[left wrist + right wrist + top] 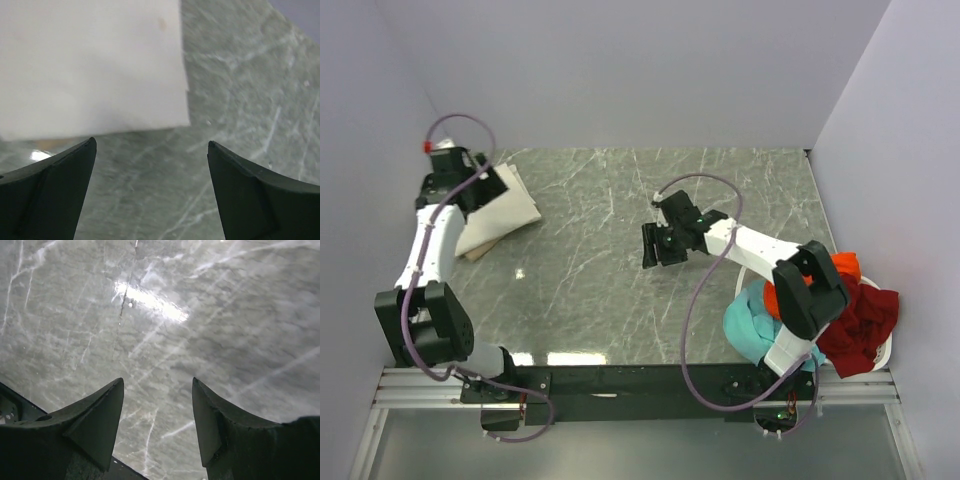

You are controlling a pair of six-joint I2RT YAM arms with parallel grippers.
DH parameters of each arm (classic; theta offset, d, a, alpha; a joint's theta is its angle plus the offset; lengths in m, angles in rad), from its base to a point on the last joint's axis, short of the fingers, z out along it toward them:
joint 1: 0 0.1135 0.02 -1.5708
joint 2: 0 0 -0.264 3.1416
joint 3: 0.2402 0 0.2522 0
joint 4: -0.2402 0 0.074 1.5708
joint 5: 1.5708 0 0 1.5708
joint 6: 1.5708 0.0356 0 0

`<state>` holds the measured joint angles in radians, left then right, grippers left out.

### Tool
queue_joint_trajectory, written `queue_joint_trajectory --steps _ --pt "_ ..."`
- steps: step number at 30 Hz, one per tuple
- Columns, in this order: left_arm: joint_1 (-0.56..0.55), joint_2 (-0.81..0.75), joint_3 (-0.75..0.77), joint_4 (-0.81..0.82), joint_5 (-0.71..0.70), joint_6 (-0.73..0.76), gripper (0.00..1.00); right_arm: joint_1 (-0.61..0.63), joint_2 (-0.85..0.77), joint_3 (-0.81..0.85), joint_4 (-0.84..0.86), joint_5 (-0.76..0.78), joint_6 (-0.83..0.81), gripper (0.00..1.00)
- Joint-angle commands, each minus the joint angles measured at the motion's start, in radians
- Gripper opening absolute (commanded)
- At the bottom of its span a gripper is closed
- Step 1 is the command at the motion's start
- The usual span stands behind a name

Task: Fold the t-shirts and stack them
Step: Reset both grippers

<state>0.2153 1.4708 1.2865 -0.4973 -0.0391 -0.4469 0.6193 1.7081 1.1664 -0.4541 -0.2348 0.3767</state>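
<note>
Glossy stone table (pixel 600 290), matt cloth t-shirt (pixel 515 208)

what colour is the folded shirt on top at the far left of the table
Cream-white. The folded shirt shows best in the left wrist view.

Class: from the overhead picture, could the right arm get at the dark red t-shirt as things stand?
Probably yes. The dark red t-shirt lies uncovered atop the basket beside that arm's base, and the right pincer is open and empty, though it must fold back.
</note>
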Motion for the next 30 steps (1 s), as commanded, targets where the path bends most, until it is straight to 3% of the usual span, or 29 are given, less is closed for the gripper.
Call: queue_joint_trajectory --steps 1,3,6,13,20,30 --pt "-0.161 -0.107 -0.08 0.072 -0.054 -0.061 0.98 0.005 -0.114 -0.043 0.064 0.115 0.024 0.64" --pt "-0.239 -0.162 -0.127 0.095 -0.12 -0.103 0.97 0.002 -0.172 -0.083 0.089 0.147 0.034 0.64" --pt "-0.455 -0.248 -0.264 0.166 -0.256 -0.134 0.97 0.002 -0.235 -0.131 0.141 0.222 0.065 0.64" --pt "-0.678 -0.372 -0.415 0.204 -0.37 -0.228 0.99 0.002 -0.379 -0.24 0.218 0.347 0.108 0.64" --pt "-0.777 -0.377 -0.423 0.181 -0.427 -0.234 1.0 0.002 -0.492 -0.353 0.238 0.485 0.175 0.64" --pt "-0.789 -0.423 -0.463 0.232 -0.366 -0.222 0.99 0.002 -0.643 -0.464 0.219 0.591 0.266 0.64"
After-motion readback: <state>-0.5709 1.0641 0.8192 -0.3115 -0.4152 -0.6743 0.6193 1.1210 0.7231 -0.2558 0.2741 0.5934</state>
